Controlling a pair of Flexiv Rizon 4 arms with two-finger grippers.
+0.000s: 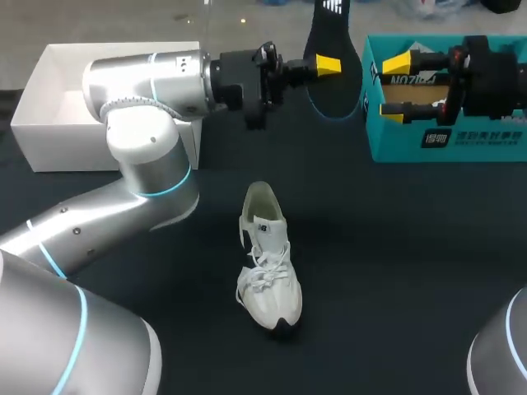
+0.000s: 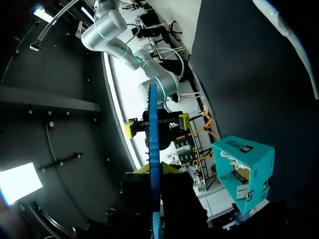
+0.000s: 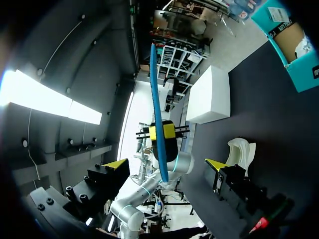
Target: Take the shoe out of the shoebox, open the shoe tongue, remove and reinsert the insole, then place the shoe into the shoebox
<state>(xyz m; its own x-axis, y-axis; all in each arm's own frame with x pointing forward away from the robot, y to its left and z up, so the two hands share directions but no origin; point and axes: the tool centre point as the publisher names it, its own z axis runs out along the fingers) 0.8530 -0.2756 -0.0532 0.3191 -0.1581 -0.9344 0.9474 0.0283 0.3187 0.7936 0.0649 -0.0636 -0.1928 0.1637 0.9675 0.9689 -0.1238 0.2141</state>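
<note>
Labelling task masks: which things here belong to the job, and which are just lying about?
Job:
insole, clamped in left gripper
white shoe
teal shoebox
right gripper, open

Lying about:
white open box

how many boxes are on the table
2. A white box at the table's back left; a teal box at back right, near the right end effector. None seems hidden.

Black table (image 1: 395,271) carries 1 shoe (image 1: 268,263), white box (image 1: 58,146), teal shoebox (image 1: 395,144).
</note>
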